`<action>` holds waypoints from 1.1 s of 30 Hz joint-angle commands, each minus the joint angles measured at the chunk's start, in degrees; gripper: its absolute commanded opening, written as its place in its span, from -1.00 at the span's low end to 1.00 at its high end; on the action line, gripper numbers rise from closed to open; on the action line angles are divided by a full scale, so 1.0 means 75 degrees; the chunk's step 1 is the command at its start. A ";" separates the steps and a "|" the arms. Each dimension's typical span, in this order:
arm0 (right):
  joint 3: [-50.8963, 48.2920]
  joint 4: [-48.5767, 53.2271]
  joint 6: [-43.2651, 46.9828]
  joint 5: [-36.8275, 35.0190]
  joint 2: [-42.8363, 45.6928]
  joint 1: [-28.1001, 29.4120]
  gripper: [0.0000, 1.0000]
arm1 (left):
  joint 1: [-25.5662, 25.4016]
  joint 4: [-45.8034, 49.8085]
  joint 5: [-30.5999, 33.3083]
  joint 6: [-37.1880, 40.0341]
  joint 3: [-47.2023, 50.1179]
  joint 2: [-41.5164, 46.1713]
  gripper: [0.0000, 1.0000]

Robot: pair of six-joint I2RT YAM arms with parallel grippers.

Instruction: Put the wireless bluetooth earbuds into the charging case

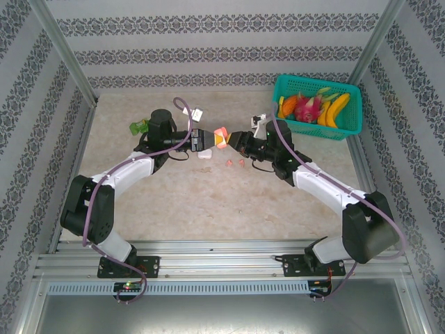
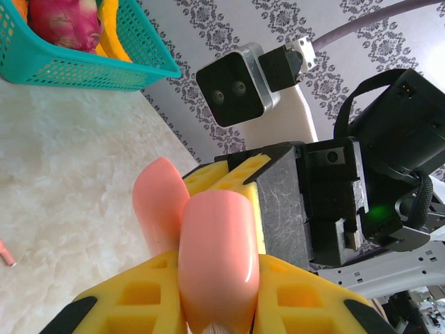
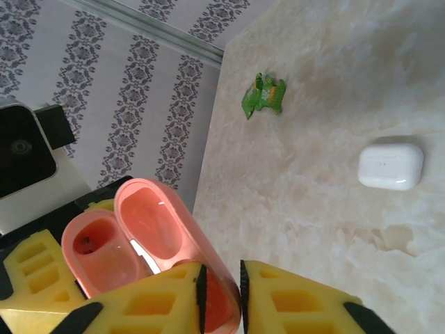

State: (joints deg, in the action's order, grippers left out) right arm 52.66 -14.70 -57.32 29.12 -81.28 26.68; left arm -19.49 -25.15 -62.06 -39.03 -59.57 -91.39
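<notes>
top external: pale marbled table (image 1: 229,202), patterned wallpaper walls (image 1: 208,28)

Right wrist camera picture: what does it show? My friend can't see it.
An open pink case sits up close, its lid edge in the narrow gap between the end effector's yellow fingers. Farther off on the pale table lie a closed white case and a green wrapper.

pink case (image 2: 215,257) base cropped (below), basket (image 2: 83,66) cropped
</notes>
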 commanded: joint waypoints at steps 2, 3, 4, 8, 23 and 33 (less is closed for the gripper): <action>0.0154 -0.0559 -0.0238 -0.0028 -0.0005 0.0039 -0.73 | -0.0081 -0.0374 -0.0305 0.0062 0.0038 0.0040 -0.96; 0.0141 -0.0566 -0.0244 -0.0027 0.0018 0.0041 -0.76 | -0.0081 -0.0385 -0.0283 0.0061 0.0034 0.0044 -0.95; 0.0122 -0.0560 -0.0256 -0.0022 0.0052 0.0041 -0.78 | -0.0085 -0.0385 -0.0268 0.0058 0.0030 0.0029 -0.94; 0.0080 -0.0519 -0.0264 -0.0076 0.0146 0.0044 -0.93 | -0.0080 -0.0426 -0.0209 0.0035 0.0031 0.0008 -0.89; 0.1017 0.0906 0.0869 -0.0455 0.0186 -0.0263 -1.00 | -0.0007 0.0879 0.0437 0.0817 -0.0165 0.0529 0.65; 0.2222 0.2657 0.2887 -0.0776 -0.0074 -0.0566 -1.00 | 0.0126 0.4714 0.2217 0.3013 -0.1812 0.1039 0.99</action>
State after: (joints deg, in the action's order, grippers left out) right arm 65.82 -0.64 -44.31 25.52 -81.32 22.61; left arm -19.25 -1.67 -51.86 -24.71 -68.88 -85.43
